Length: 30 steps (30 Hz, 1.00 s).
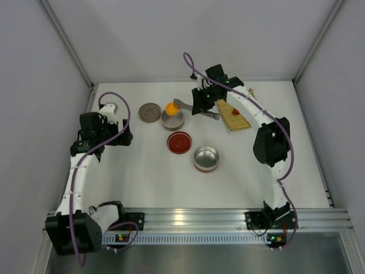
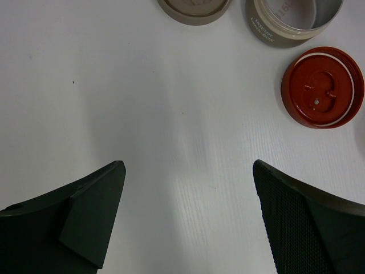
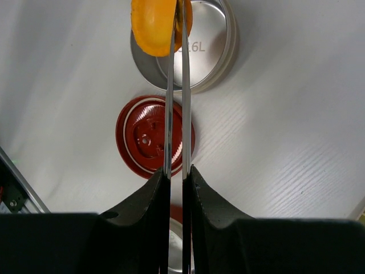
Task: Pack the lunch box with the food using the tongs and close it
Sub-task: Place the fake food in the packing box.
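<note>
Currently, the right gripper (image 3: pixel 178 171) is clamped on the tongs (image 1: pixel 182 104), whose tips pinch the round orange piece (image 3: pixel 154 25) above the rim of the upper steel bowl (image 1: pixel 172 121). A second steel bowl (image 1: pixel 206 158) stands lower centre, with the red lid (image 1: pixel 179 142) between them and the grey lid (image 1: pixel 150 112) at left. One dark red piece (image 1: pixel 234 112) lies on the bamboo mat (image 1: pixel 239 121). The left gripper (image 2: pixel 188 211) is fully spread and holds nothing.

orange piece (image 3: pixel 151 25) and tips of tongs (image 3: pixel 169 114) at right wrist view's top edge

the food piece (image 3: pixel 151 25) is orange, the tongs (image 3: pixel 169 103) silvery, 1 lid (image 3: pixel 142 137) red, the table (image 3: pixel 285 142) white.
</note>
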Each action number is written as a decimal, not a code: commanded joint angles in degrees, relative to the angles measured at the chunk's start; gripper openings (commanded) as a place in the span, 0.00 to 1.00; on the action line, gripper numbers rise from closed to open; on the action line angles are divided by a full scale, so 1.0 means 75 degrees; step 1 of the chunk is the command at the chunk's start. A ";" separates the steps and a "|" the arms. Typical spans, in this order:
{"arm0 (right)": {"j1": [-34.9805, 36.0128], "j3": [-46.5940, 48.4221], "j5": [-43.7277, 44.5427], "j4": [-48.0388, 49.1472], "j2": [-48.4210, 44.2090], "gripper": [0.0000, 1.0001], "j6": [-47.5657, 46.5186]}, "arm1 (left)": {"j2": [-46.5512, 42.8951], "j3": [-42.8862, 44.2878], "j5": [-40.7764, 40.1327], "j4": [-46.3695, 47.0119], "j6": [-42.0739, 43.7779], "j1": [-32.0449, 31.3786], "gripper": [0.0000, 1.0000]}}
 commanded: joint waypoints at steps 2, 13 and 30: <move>0.0272 0.0070 0.0129 0.0117 0.0008 0.00 -0.0138 | -0.0003 -0.0017 0.0119 0.0329 -0.0161 0.0006 0.98; 0.0401 0.0151 -0.0023 0.0129 0.0465 0.01 -0.0126 | 0.0009 -0.0064 0.0072 0.0341 -0.0161 0.0006 0.98; 0.0635 0.0256 0.0106 0.0035 0.0676 0.20 -0.0138 | 0.0068 -0.0017 0.0142 0.0329 -0.0162 0.0018 0.98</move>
